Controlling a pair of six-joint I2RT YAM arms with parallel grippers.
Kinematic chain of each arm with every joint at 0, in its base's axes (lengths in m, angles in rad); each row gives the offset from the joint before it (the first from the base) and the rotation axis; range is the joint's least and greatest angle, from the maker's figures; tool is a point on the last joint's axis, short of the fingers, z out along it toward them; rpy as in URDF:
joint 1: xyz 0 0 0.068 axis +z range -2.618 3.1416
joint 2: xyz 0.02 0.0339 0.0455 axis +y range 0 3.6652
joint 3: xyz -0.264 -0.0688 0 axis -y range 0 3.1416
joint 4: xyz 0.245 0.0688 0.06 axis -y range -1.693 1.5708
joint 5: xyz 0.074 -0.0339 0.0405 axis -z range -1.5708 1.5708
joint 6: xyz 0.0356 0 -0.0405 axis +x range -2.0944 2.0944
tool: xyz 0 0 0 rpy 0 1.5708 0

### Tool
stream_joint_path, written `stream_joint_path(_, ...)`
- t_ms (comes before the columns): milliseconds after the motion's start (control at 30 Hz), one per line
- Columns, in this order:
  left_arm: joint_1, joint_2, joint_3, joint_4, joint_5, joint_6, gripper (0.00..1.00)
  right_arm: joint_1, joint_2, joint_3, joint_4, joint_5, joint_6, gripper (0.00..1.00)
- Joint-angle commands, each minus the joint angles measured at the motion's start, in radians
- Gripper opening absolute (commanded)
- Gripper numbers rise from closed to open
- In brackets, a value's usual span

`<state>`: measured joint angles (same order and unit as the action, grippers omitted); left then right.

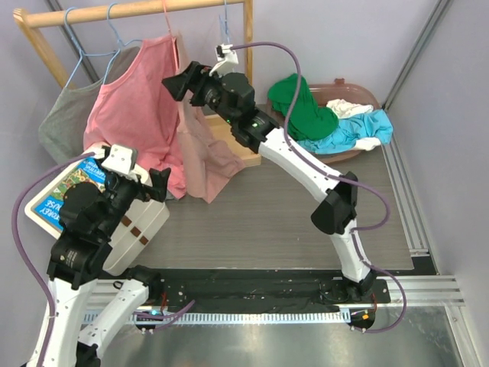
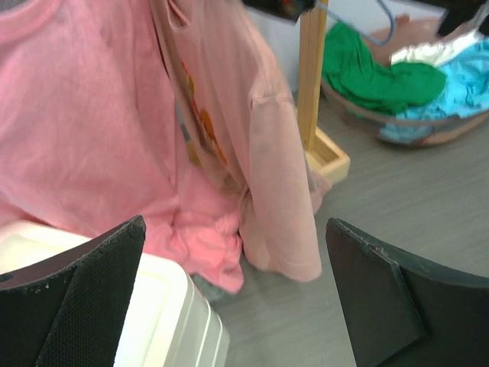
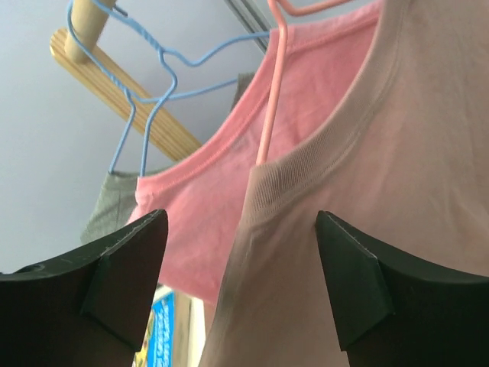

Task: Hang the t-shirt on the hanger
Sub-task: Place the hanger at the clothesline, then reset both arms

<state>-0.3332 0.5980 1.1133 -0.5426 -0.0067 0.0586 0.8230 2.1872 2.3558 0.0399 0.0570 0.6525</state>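
Note:
The dusty mauve t-shirt (image 1: 200, 149) hangs from the rack, its hem reaching the table. Its chest print (image 2: 202, 122) faces the coral shirt. The thin salmon hanger (image 3: 269, 107) runs down into the t-shirt's ribbed collar (image 3: 306, 164); its wire shows faintly in the top view (image 1: 166, 19). My right gripper (image 1: 183, 76) is open and empty, its fingers either side of the collar and shoulder (image 3: 241, 222) without touching. My left gripper (image 1: 159, 186) is open and empty, high above the white box, facing the t-shirt's sleeve (image 2: 283, 199) from a short way off (image 2: 235, 225).
A coral-pink shirt (image 1: 137, 107) and a grey shirt (image 1: 65, 122) hang on light blue hangers (image 1: 76, 46) on the wooden rack (image 1: 137, 9). A white box (image 1: 141, 225) stands under my left gripper. A basket (image 1: 359, 95) of green, blue and white clothes sits back right.

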Motion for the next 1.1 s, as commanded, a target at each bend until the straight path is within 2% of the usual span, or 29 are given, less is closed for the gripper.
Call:
stream_joint_path(0,0.005,0.106,0.134,-0.194,-0.015,-0.046,1.00,0.002,-0.260,-0.128,0.045,-0.088,-0.168,0.90)
stream_joint_path(33,0.005,0.126,0.152,-0.233,-0.025,-0.051,1.00,0.002,-0.341,-0.203,0.029,-0.089,-0.195,0.95)
stream_joint_path(100,0.022,0.160,0.192,-0.316,-0.003,-0.051,1.00,0.004,-0.438,-0.277,-0.026,-0.082,-0.293,0.99)
stream_joint_path(167,0.025,0.200,0.215,-0.368,0.042,-0.045,1.00,0.002,-0.579,-0.396,-0.076,-0.066,-0.361,1.00)
stream_joint_path(300,0.033,0.278,0.301,-0.511,0.134,0.001,1.00,0.002,-0.817,-0.572,-0.173,-0.054,-0.624,1.00)
stream_joint_path(433,0.037,0.364,0.431,-0.638,0.137,0.072,1.00,-0.008,-1.030,-0.673,-0.453,0.075,-0.735,1.00)
stream_joint_path(467,0.037,0.393,0.457,-0.657,0.131,0.073,1.00,-0.037,-1.084,-0.703,-0.539,0.046,-0.744,1.00)
stream_joint_path(500,0.037,0.407,0.479,-0.683,0.126,0.064,1.00,-0.082,-1.191,-0.743,-0.561,0.006,-0.748,1.00)
stream_joint_path(533,0.037,0.420,0.518,-0.695,0.123,0.052,1.00,-0.160,-1.252,-0.830,-0.577,0.000,-0.743,1.00)
stream_joint_path(567,0.036,0.443,0.532,-0.712,0.094,0.038,1.00,-0.188,-1.300,-0.866,-0.619,0.004,-0.740,1.00)
stream_joint_path(600,0.037,0.454,0.543,-0.721,0.079,0.024,1.00,-0.217,-1.389,-0.900,-0.646,-0.006,-0.748,1.00)
stream_joint_path(700,0.046,0.441,0.536,-0.723,0.044,0.010,1.00,-0.306,-1.522,-0.998,-0.742,-0.100,-0.743,1.00)
stream_joint_path(867,0.164,0.358,0.441,-0.700,0.054,-0.011,1.00,-0.392,-1.597,-1.026,-0.926,-0.245,-0.740,1.00)
stream_joint_path(1067,0.287,0.175,0.330,-0.718,0.014,-0.020,1.00,-0.446,-1.633,-1.084,-0.985,-0.313,-0.764,1.00)
